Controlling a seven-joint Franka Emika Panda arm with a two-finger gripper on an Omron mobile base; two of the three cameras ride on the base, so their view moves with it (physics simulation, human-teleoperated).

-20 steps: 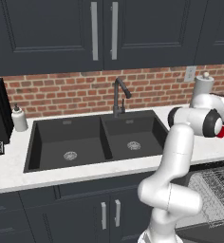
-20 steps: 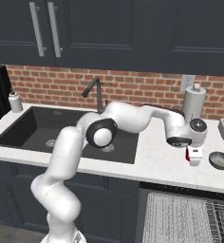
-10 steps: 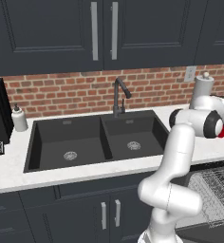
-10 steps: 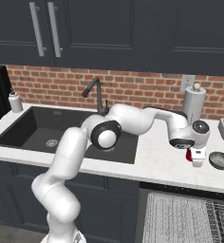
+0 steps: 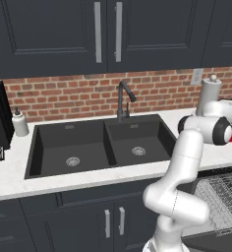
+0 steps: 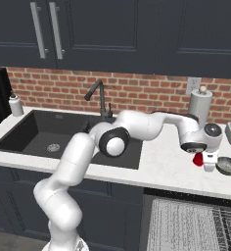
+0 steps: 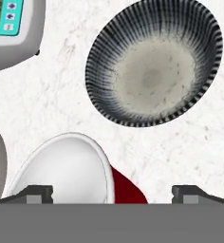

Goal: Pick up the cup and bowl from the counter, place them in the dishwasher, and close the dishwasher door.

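The small red cup (image 7: pixel 66 166) with a white inside lies on its side on the white counter (image 7: pixel 61 95), right under my hand. My gripper (image 7: pixel 113 193) is open. One fingertip (image 7: pixel 35 192) sits over the cup's white inside and the other lies outside its red wall. Just beyond the cup is the dark striped bowl (image 7: pixel 154 64) with a pale inside. From the right base view, the gripper (image 6: pixel 208 165) hangs between the cup (image 6: pixel 198 159) and the bowl (image 6: pixel 228 165). The dishwasher's pale wire rack (image 6: pixel 186 225) is pulled out below the counter edge.
A paper-towel roll (image 6: pixel 199 105) stands at the brick wall behind the hand. A grey device with a teal panel (image 7: pixel 9 28) sits close by the bowl. The black double sink (image 5: pixel 103 145) and its faucet (image 5: pixel 123 98) lie to the left, with a white soap bottle (image 5: pixel 20 123) beyond.
My hand has slid to the right along the counter and now stands over the cup, closer to the bowl. Cup and bowl have not moved.
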